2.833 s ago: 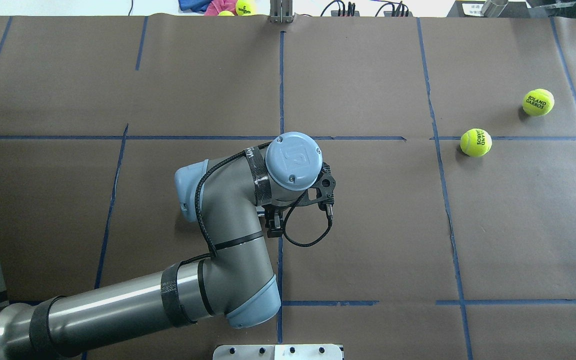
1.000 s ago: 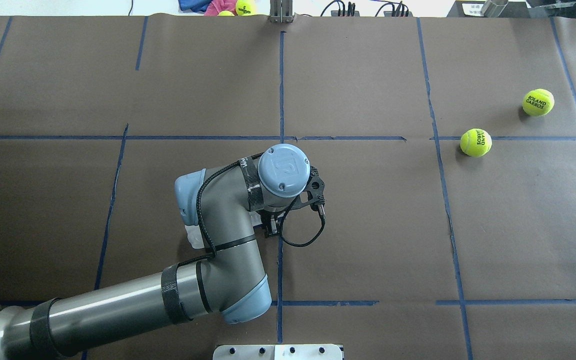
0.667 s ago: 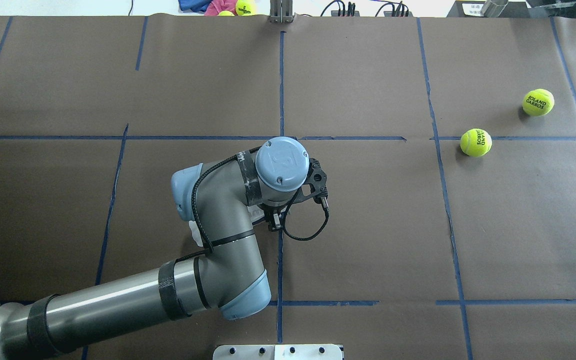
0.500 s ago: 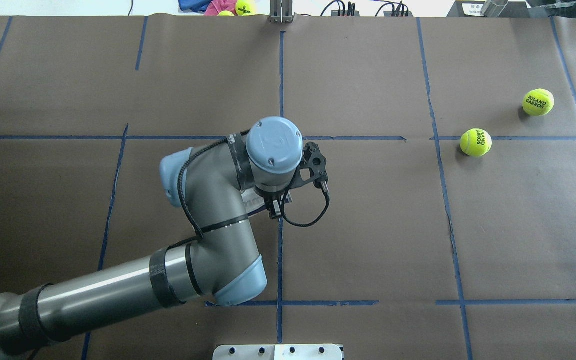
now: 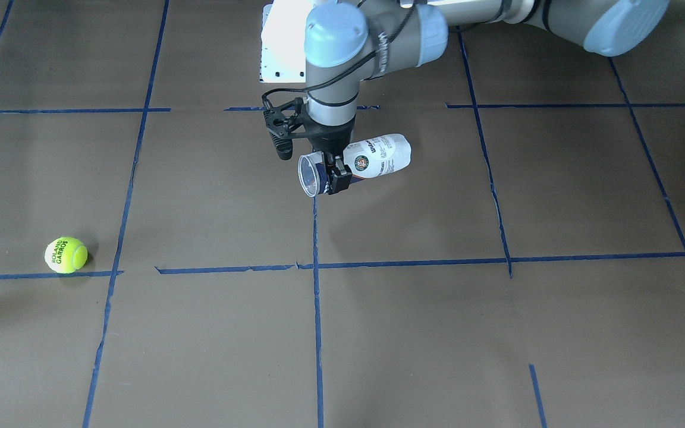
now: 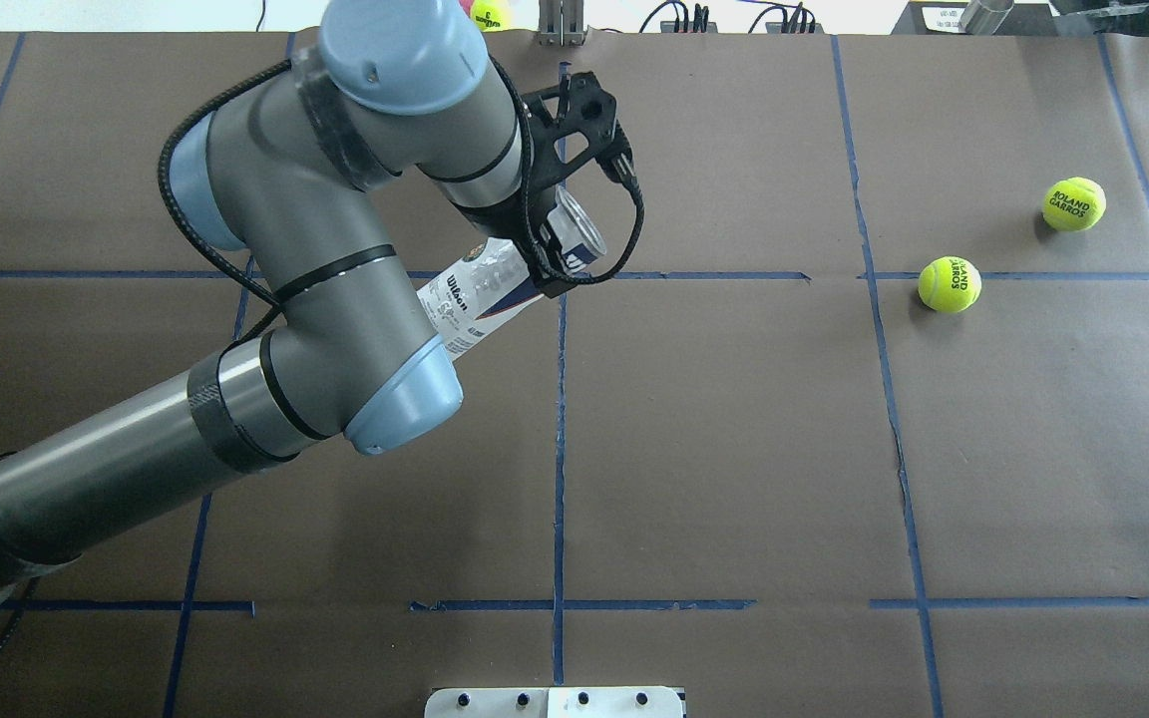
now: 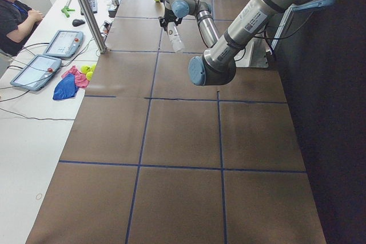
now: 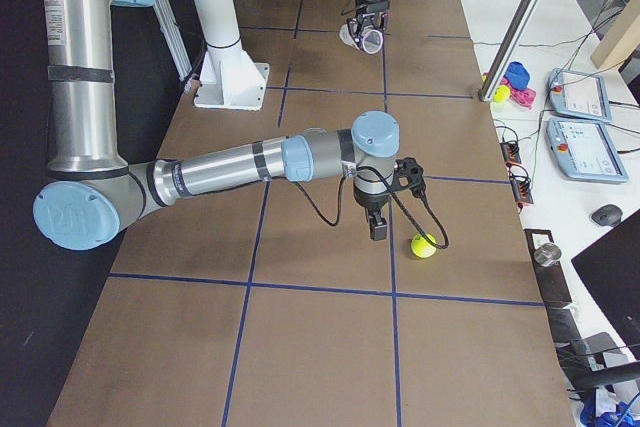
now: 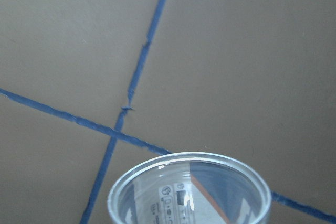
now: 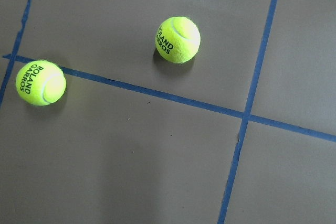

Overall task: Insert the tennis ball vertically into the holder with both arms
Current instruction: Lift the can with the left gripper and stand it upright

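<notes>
Can gripped slantwise, not yet upright

Left tool (image 5: 336, 172) pinches the Wilson tennis-ball can (image 5: 372, 157) beside its open mouth, long axis slanted. Roland Garros balls (image 6: 949, 284) lie well apart, off that mouth end. Right tool (image 8: 378, 233): empty; open or closed, cannot tell.

"Wilson" on the holder (image 5: 375, 156); "ROLAND GARROS" in black on both tennis balls (image 10: 178, 39) (image 10: 40, 82).

Your counter (image 6: 734, 449) wears brown paper gridded with blue tape (image 6: 560, 479). On it, at the right, a tennis ball (image 6: 950, 284) rests by a tape line — a second ball (image 6: 1073, 203) lies farther back, further right.
</notes>
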Controlling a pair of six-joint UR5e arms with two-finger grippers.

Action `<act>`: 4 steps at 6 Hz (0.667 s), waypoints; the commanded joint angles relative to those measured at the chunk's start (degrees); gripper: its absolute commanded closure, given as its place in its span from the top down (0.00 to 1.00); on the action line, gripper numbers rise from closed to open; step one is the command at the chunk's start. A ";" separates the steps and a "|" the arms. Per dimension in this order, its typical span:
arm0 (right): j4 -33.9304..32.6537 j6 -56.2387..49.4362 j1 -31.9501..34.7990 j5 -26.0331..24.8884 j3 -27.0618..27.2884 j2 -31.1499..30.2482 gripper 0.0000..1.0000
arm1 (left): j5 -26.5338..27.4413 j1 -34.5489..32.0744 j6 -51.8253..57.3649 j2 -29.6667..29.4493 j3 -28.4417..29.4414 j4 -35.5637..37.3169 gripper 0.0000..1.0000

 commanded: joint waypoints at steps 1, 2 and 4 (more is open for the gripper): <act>0.00 0.06 -0.01 0.07 0.00 0.06 1.00 | -1.60 -1.32 -11.23 1.62 -0.21 -19.85 0.69; 0.00 0.06 -0.01 0.15 0.09 0.06 1.00 | -1.43 -1.24 -14.49 4.60 0.14 -31.87 0.69; 0.09 0.06 -0.01 0.24 0.18 0.06 1.00 | -0.12 0.25 -15.06 9.79 0.93 -50.55 0.70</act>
